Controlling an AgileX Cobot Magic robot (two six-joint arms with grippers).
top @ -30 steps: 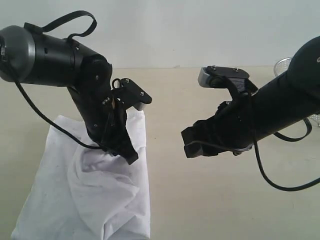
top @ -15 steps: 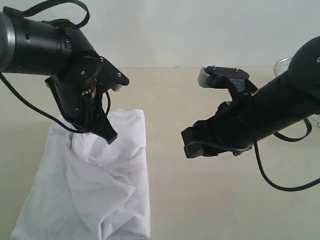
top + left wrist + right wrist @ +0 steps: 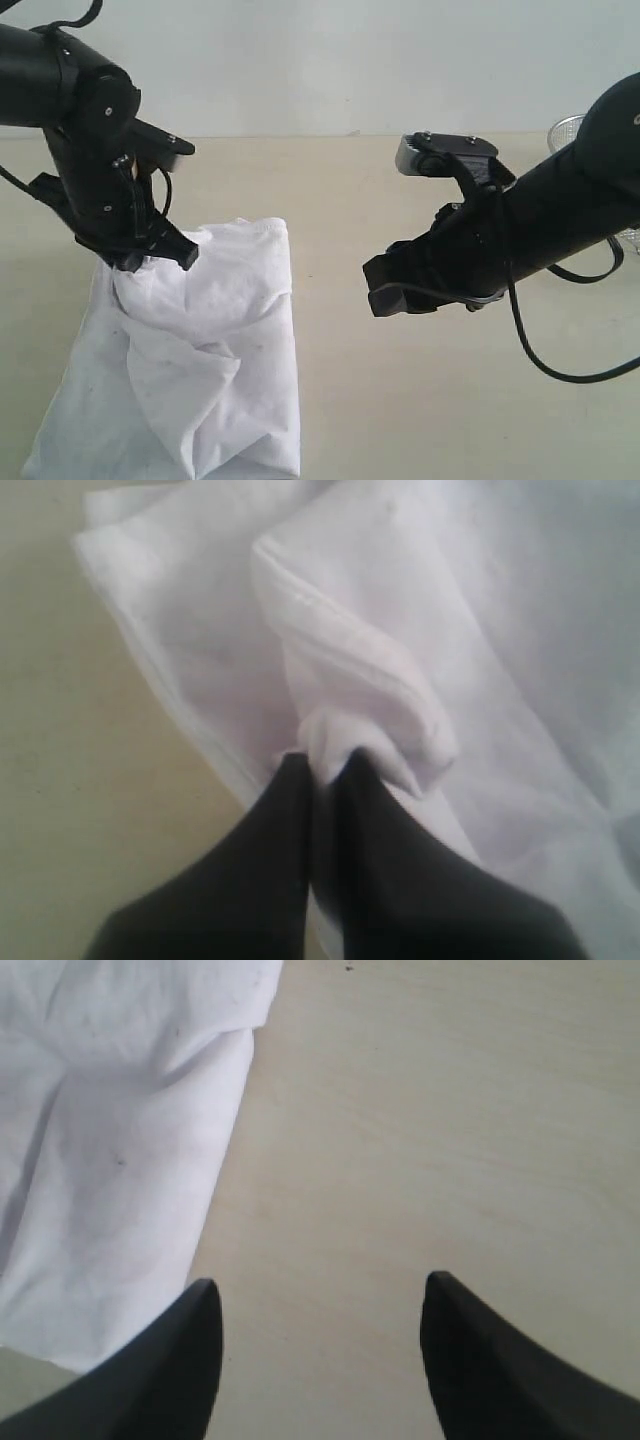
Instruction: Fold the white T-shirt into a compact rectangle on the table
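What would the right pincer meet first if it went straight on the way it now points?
Probably the bare table: the open right pincer frames only beige surface in its wrist view, with the white T-shirt lying off to one side. Depth is unclear.

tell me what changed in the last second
The left gripper swung left across the exterior view, its fingers shut on a pinch of the white T-shirt, dragging that fold leftward over the shirt. The right gripper stayed open and parked above the table, and the shirt's lower edge kept its place.
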